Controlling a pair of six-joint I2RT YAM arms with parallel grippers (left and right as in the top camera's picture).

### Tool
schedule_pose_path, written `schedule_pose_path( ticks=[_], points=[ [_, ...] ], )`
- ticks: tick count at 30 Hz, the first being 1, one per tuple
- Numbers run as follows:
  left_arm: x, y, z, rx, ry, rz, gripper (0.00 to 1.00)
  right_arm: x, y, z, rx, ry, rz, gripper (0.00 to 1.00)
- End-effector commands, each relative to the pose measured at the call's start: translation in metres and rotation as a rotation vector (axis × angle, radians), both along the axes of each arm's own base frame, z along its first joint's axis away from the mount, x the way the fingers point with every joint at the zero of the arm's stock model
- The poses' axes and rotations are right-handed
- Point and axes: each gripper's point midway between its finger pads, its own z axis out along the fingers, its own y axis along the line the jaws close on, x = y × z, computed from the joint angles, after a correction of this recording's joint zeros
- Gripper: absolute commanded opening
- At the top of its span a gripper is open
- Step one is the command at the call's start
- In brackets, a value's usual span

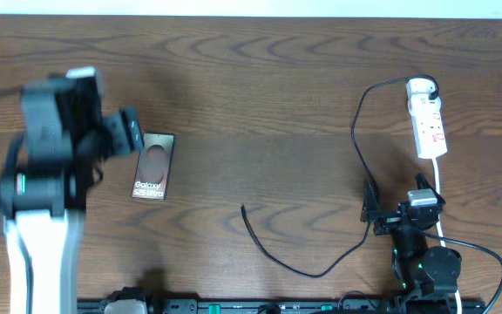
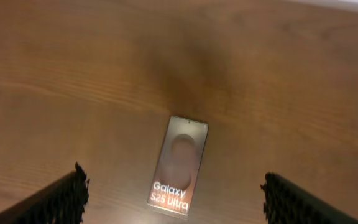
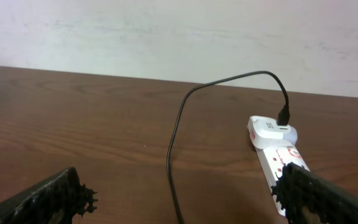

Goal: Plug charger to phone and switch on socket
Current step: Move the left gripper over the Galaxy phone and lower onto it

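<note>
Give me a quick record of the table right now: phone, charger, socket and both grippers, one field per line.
phone: flat on the table, screen up, nothing plugged in
charger: white adapter seated in the socket's far end; black cable trails across the table; tip lies free, apart from the phone
socket: right side; switch state unreadable
left gripper: open, above the phone, empty
right gripper: open, near the socket, empty
</note>
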Motion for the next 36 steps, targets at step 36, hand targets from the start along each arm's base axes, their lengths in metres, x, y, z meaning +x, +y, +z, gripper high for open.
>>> schedule_pose_path(
  ticks=[36],
  points=[
    [0.032,-0.011,-0.226,-0.055,0.741,-0.222,0.87,0.000,0.000,-0.001,-0.002,0.001,-0.002,0.99]
  ],
)
